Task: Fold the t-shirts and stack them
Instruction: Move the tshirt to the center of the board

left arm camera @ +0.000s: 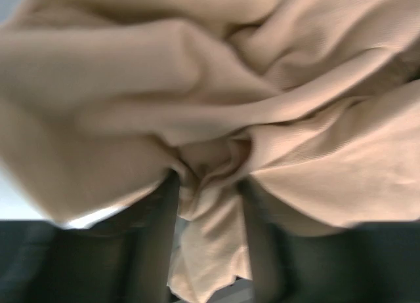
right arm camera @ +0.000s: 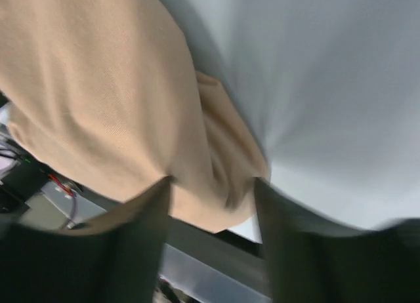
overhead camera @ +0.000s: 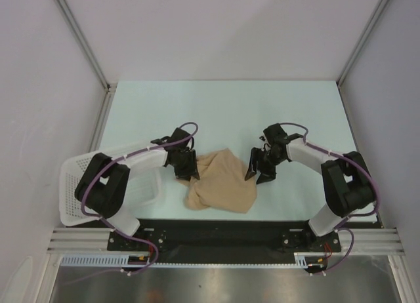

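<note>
One tan t-shirt lies crumpled on the table in front of the arms. My left gripper is at its left edge. In the left wrist view the cloth fills the frame, and a bunched fold of it lies between the open fingers, not yet pinched. My right gripper is at the shirt's right edge. In the right wrist view its fingers stand well apart, with a rounded edge of the shirt lying between them, not clamped. That view is blurred.
A white lattice basket sits at the near left beside the left arm. The pale table stretches behind the shirt. A black base strip runs along the near edge. Walls close in both sides.
</note>
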`<state>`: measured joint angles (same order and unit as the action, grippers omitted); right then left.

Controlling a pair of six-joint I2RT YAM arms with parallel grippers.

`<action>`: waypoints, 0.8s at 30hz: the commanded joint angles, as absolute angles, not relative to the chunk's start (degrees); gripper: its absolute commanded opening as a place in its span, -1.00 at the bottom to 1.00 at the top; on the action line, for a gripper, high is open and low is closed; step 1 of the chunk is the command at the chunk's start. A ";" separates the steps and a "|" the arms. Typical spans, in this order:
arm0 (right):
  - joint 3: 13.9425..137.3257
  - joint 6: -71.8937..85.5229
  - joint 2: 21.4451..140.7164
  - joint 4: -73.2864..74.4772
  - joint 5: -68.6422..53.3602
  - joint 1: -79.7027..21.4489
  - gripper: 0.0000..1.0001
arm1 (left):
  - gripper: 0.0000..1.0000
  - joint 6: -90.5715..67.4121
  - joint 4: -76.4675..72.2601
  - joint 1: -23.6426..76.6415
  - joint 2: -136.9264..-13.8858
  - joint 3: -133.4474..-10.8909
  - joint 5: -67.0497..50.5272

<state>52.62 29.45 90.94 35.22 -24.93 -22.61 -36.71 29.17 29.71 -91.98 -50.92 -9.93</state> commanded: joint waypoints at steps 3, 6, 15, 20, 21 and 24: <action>54.32 26.45 93.61 35.16 -28.57 -25.22 -0.18 | -0.61 -34.63 23.91 29.88 -91.50 -51.68 -13.71; 53.87 27.59 91.33 36.29 -26.11 -24.53 -0.86 | -0.99 -32.97 26.18 29.53 -91.14 -54.82 -13.98; 83.90 25.85 81.21 51.58 -5.28 -8.29 -1.00 | -0.99 -22.07 49.82 28.31 -81.30 -96.29 9.40; 108.78 19.61 85.69 65.79 -2.73 -4.75 -1.00 | -0.99 -19.07 55.11 26.98 -79.47 -113.90 11.86; 112.03 18.99 85.17 67.13 -2.20 -4.75 -1.00 | -0.99 -19.77 54.50 26.98 -77.63 -112.60 10.82; 107.00 18.28 78.79 68.82 -3.16 -4.66 -1.00 | -0.99 -21.53 51.43 26.98 -70.09 -102.34 7.83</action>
